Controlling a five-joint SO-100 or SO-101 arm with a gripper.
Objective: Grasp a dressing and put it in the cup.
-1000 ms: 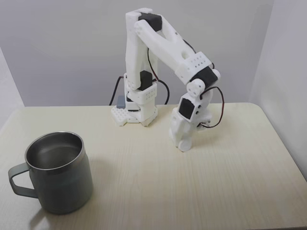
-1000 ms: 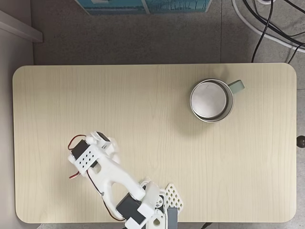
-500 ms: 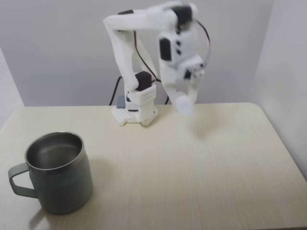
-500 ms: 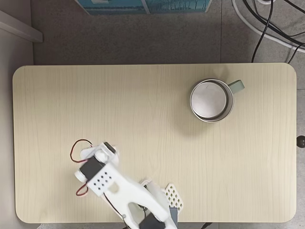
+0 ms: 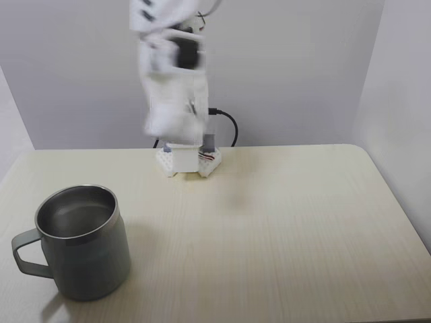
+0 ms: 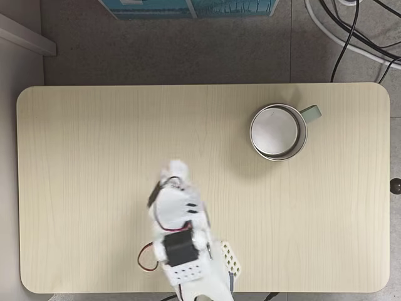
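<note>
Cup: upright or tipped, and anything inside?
Upright. The cup stands on its base, mouth up; from above its inside looks bare, holding no dressing.

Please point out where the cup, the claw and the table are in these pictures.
cup (image 5: 91, 259): a fixed view, on its steel side wall.
claw (image 6: 175, 170): a fixed view from above, on its blurred white tip.
table (image 5: 303, 229): a fixed view, on bare wood.

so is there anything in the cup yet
No, from above the cup shows only its bare metal bottom, with nothing lying inside.
</note>
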